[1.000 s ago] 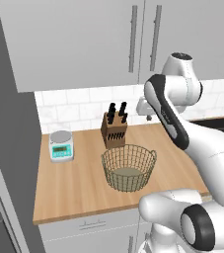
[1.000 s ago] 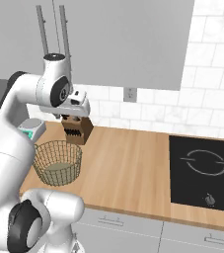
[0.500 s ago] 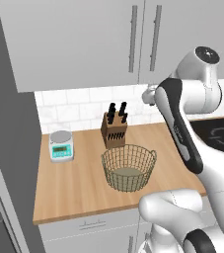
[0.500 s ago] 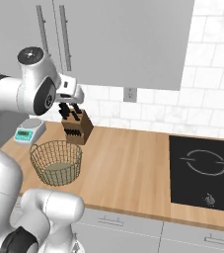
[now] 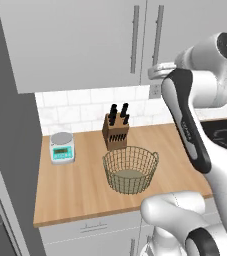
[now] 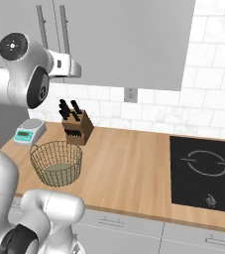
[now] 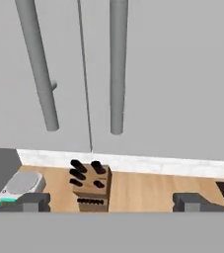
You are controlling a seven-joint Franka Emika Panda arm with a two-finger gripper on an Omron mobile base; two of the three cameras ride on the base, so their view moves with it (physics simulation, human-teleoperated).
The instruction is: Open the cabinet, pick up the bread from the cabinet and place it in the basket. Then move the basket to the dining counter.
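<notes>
The light grey cabinet (image 5: 80, 45) (image 6: 134, 39) hangs over the counter with both doors shut, so the bread is hidden. In the hand view the cabinet (image 7: 172, 74) is close ahead, with its left bar handle (image 7: 37, 64) and right bar handle (image 7: 117, 64) on either side of the door seam. My gripper (image 7: 112, 202) is open wide and holds nothing, raised to the level of the handles' lower ends and a short way in front of them. The wire basket (image 5: 130, 170) (image 6: 57, 162) stands on the wood counter below with no bread in it. The dining counter is out of view.
A knife block (image 5: 116, 131) (image 6: 77, 126) stands behind the basket by the tiled wall. A small kitchen scale (image 5: 62, 147) (image 6: 29, 131) sits to its left. A black cooktop (image 6: 205, 171) is set into the counter on the right. A tall grey unit (image 5: 5, 125) bounds the left.
My arm has risen from above the knife block to the height of the cabinet handles. The jaws have spread wider. The basket has not moved.
</notes>
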